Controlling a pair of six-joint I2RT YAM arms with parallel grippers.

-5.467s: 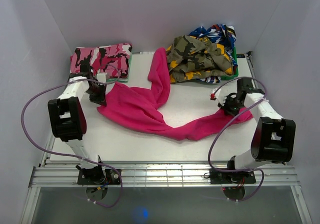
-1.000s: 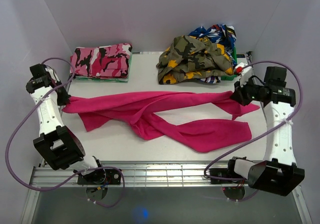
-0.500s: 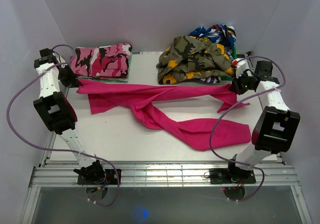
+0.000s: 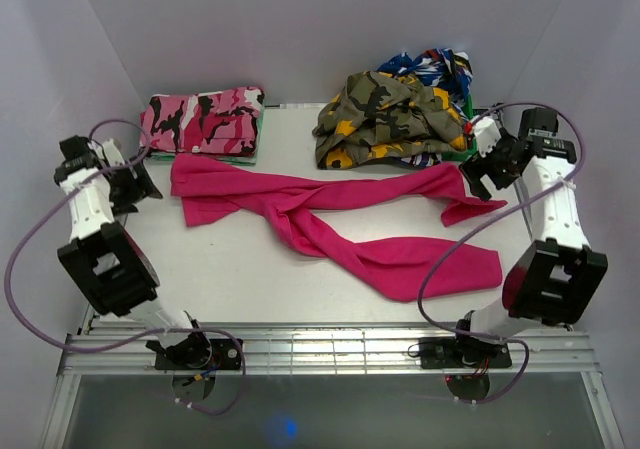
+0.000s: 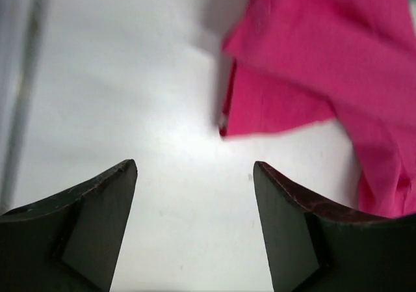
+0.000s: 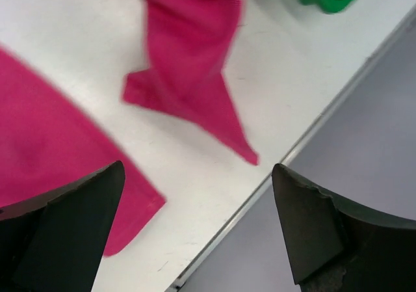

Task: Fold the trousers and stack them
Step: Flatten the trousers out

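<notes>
Top view: pink trousers (image 4: 330, 224) lie strung out across the middle of a white table (image 4: 240, 279), not yet folded. One end sits far left, just beside your L gripper (image 5: 194, 167). From there one leg runs right toward your R gripper (image 6: 198, 168), and the other crosses it near the centre and slants down to the near-right, so the legs are twisted over each other w/ rumpled edges. At the back left is a folded pink camo stack (image 4: 205, 121), and at the back right an olive camo heap (image 4: 390, 119) in a green bin (image 4: 462, 151); the pink stack touches the trousers' left end. L wrist view: jaws stand wide apart w/ nothing between them, only bare table, and a trouser corner lies ahead of the tips, apart from both. R wrist view: jaws also wide, holding nothing, w/ a pointed leg end ahead of them near the table edge and more pink at the left, no contact. So both grippers are empty and the cloth rests on its own. Judging by this, you're at the spread-out step, before any fold. The next move prob. calls for a fresh grip on the crossed leg to untwist it and lay it along the other, w/ low pinches at the hem so you take one layer only. The fabric looks soft and will likely drag and bunch if pulled fast. Stacking on the camo stack comes later.
</notes>
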